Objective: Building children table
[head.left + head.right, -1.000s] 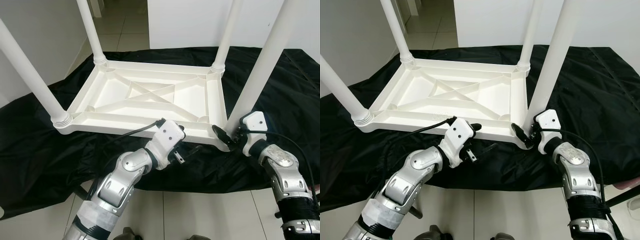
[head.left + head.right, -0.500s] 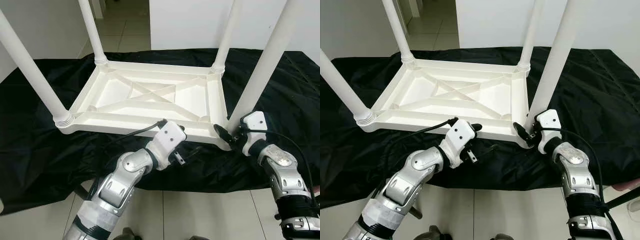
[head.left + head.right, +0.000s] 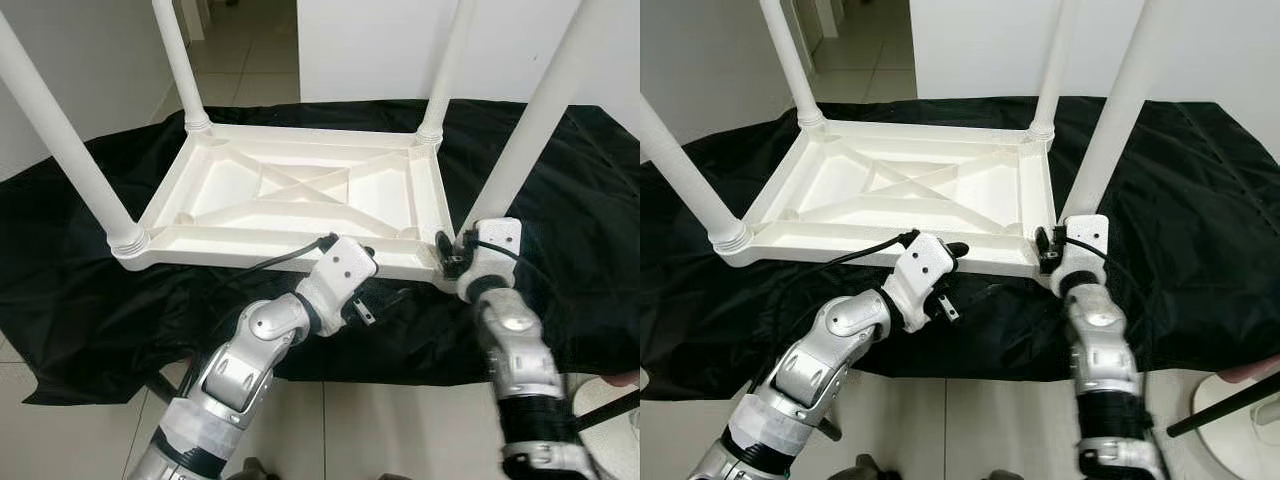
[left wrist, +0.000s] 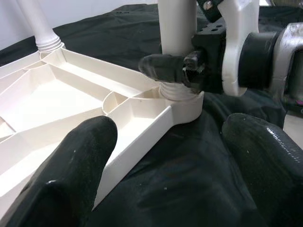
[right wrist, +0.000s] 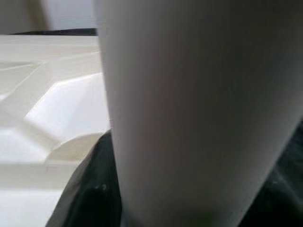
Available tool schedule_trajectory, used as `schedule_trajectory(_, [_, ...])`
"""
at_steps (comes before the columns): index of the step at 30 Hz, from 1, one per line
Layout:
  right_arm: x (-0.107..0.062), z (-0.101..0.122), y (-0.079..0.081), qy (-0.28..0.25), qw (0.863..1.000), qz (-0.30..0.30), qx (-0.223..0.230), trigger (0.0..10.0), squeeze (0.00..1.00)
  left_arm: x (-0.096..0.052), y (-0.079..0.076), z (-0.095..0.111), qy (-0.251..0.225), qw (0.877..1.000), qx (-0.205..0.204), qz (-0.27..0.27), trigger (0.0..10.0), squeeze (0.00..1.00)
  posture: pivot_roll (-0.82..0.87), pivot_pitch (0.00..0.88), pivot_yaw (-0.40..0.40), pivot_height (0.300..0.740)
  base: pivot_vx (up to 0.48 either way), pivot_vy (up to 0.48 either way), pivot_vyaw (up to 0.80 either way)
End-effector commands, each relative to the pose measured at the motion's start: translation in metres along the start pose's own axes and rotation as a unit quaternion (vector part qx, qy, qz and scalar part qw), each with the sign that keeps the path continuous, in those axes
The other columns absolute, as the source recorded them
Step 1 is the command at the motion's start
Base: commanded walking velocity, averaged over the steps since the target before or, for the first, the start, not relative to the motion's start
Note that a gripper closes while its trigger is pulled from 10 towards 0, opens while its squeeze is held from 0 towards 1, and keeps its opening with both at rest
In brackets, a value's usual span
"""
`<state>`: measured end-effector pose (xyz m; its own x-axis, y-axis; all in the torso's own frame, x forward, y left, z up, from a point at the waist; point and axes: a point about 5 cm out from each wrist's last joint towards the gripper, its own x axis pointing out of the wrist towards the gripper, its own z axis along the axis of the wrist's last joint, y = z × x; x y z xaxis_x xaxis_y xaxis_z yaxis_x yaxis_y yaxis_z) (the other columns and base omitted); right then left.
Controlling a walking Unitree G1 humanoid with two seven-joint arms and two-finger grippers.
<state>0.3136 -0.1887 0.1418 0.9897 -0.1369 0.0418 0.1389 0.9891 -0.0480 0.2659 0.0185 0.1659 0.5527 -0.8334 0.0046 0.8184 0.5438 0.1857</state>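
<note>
Clamped around the table leg (image 4: 177,42) at centre frame is the right gripper (image 4: 182,70); the left gripper (image 4: 161,165) is seen spread wide, holding nothing.

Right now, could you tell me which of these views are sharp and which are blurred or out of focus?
Left eye view: the upturned table top is crisp, the right arm slightly motion-blurred. Left wrist view: the near table leg and the right tool at it are sharp, the left tool's own fingers soft. Right wrist view: the leg is so close that it is a pale blur.
</note>
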Motion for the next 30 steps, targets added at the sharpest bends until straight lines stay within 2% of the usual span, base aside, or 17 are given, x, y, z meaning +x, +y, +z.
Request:
schedule_trajectory(1, [-0.004, -0.011, 0.005, 0.035, 0.998, -0.053, 0.008, 10.0, 0.0, -0.001, 0.005, -0.002, 0.004, 1.0, -0.002, 0.027, 10.0, 0.0, -0.04, 0.004, 0.042, 0.74, 0.0, 0.0, 0.0])
schedule_trajectory(4, [-0.004, -0.005, 0.012, 0.027, 0.996, -0.086, 0.026, 10.0, 0.0, -0.001, 0.006, -0.001, 0.003, 0.999, -0.011, 0.037, 10.0, 0.0, -0.04, 0.003, 0.045, 0.74, 0.0, 0.0, 0.0])
schedule_trajectory(9, [-0.005, 0.005, 0.019, 0.011, 0.998, -0.066, 0.009, 10.0, 0.0, 0.001, 0.006, 0.0, -0.001, 0.999, -0.018, 0.041, 10.0, 0.0, -0.05, 0.0, 0.043, 0.74, 0.0, 0.0, 0.0])
schedule_trajectory(21, [-0.006, 0.005, 0.018, 0.011, 0.998, -0.065, 0.01, 10.0, 0.0, 0.001, 0.006, 0.0, -0.002, 0.999, -0.017, 0.041, 10.0, 0.0, -0.05, 0.0, 0.04, 0.74, 0.0, 0.0, 0.0])
schedule_trajectory(22, [-0.004, 0.007, 0.006, -0.002, 1.0, -0.021, 0.015, 10.0, 1.0, 0.002, 0.005, 0.001, -0.004, 0.999, -0.02, 0.037, 10.0, 0.0, -0.05, 0.0, 0.036, 0.74, 0.0, 0.0, 0.0])
schedule_trajectory(23, [-0.003, 0.01, -0.002, -0.014, 1.0, 0.016, 0.021, 10.0, 1.0, 0.003, 0.004, 0.001, -0.005, 0.999, -0.021, 0.034, 10.0, 0.0, -0.05, 0.0, 0.036, 0.74, 0.0, 0.0, 0.0])
schedule_trajectory(26, [-0.002, 0.013, -0.007, -0.024, 0.999, 0.04, 0.019, 10.0, 1.0, 0.003, 0.003, 0.001, -0.006, 0.999, -0.021, 0.032, 10.0, 0.0, -0.05, 0.0, 0.038, 0.74, 0.0, 0.0, 0.0])
schedule_trajectory(27, [-0.003, 0.016, -0.013, -0.033, 0.997, 0.073, 0.012, 10.0, 0.0, 0.003, 0.003, 0.001, -0.006, 0.999, -0.018, 0.031, 10.0, 0.0, -0.05, 0.0, 0.038, 0.74, 0.0, 0.0, 0.0])
schedule_trajectory(30, [-0.004, 0.018, -0.015, -0.038, 0.995, 0.095, 0.007, 10.0, 0.0, 0.003, 0.004, 0.002, -0.006, 0.999, -0.017, 0.032, 10.0, 0.0, -0.05, 0.0, 0.038, 0.74, 0.0, 0.0, 0.0])
